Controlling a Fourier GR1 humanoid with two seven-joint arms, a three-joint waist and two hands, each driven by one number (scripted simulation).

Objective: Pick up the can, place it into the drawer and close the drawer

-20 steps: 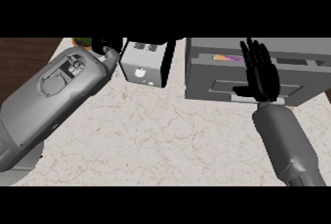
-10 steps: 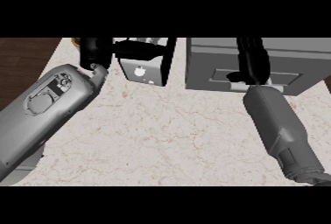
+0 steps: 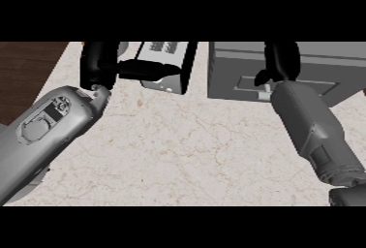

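The grey drawer unit (image 3: 236, 72) stands at the back right of the marble counter (image 3: 193, 150). My right hand (image 3: 282, 60) lies against its front, fingers straight and pointing away from me, and it covers part of the handle recess (image 3: 250, 83). No can shows anywhere, and the drawer's inside is out of sight. At the back left, my left hand (image 3: 99, 63) is held up open, with its thumb reaching right in front of a toaster. It holds nothing.
A grey toaster (image 3: 170, 65) stands at the back between the two hands, close to the drawer unit's left side. Dark wood floor (image 3: 28, 68) shows beyond the counter's left edge. Both grey forearms cross the counter from the lower corners.
Only my right arm has stretched farther toward the back. My right hand has moved forward along the drawer front, and the coloured can seen in the open drawer a second ago no longer shows.
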